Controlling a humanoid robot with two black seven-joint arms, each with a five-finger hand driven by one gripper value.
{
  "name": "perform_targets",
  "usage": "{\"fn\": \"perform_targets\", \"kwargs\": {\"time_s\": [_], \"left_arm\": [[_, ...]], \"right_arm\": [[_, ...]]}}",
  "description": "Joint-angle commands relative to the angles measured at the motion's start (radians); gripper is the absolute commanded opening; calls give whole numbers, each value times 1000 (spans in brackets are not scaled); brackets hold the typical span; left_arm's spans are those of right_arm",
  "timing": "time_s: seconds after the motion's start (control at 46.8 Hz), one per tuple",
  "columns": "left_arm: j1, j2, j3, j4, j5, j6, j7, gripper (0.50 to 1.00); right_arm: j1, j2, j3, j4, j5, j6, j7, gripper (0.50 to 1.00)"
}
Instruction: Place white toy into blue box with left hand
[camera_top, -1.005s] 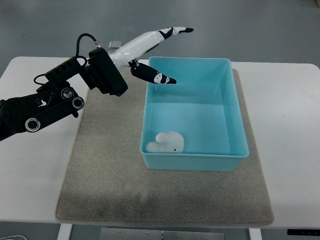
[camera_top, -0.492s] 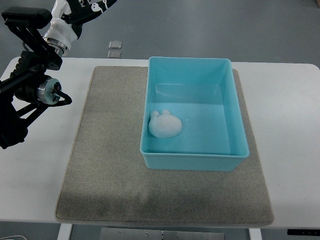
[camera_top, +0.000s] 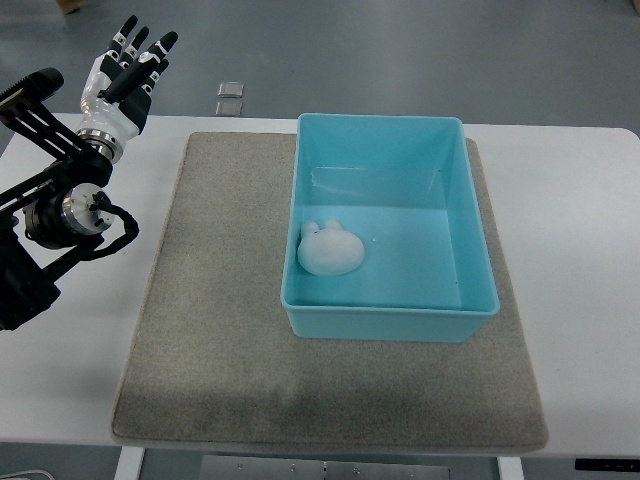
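White toy (camera_top: 329, 250) lies in blue box (camera_top: 467, 225) (no print readable)

You get bright, even light from overhead, and the frame is sharp throughout. Soft shadows sit inside the blue box (camera_top: 470, 215) along its walls. A pale sheen shows on its floor, perhaps glare. The mat's (camera_top: 220, 340) near edge looks slightly darker.
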Motion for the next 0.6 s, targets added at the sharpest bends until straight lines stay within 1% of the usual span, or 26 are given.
{"fn": "perform_targets", "kwargs": {"time_s": [0.0, 0.064, 0.192, 0.577], "left_arm": [[21, 0, -24, 1, -76, -22, 1, 996], [30, 3, -66, 1, -119, -40, 3, 994], [52, 1, -95, 1, -124, -77, 5, 996], [107, 6, -95, 2, -109, -121, 3, 996]], "right_arm": [[0, 0, 0, 0, 0, 0, 1, 936], [0, 0, 0, 0, 0, 0, 0, 936], [0, 0, 0, 0, 0, 0, 0, 936], [0, 0, 0, 0, 0, 0, 0, 936]]}}
